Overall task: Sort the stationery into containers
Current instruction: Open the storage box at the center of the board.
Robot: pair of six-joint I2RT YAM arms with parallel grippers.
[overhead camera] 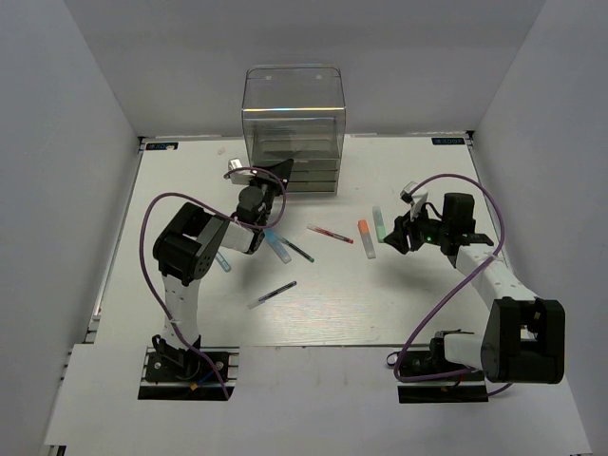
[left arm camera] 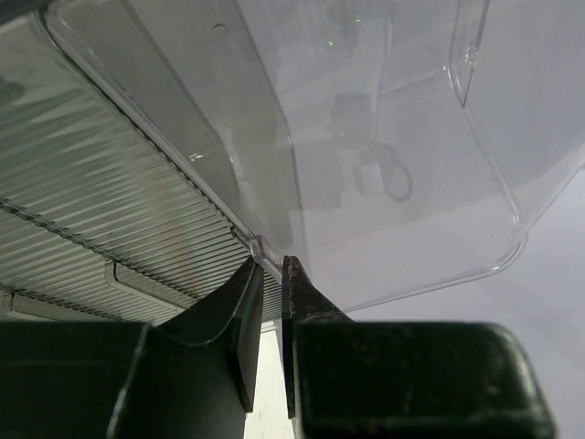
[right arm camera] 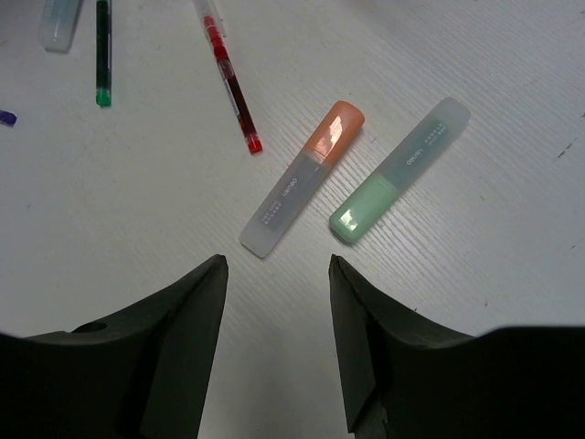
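Markers (right arm camera: pixel 302 178), two, before spread right pincer (right arm camera: pixel 274 265), three pens (overhead camera: pixel 330 234), left pincer (left arm camera: pixel 271 263) pinching drawer (overhead camera: pixel 313 161)

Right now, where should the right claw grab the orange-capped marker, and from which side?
Probably mid-barrel, straight from above, pinching across its narrow width. The orange-capped marker lies flat on the table, and the green-capped marker beside it sits apart, leaving room. The right gripper is open.
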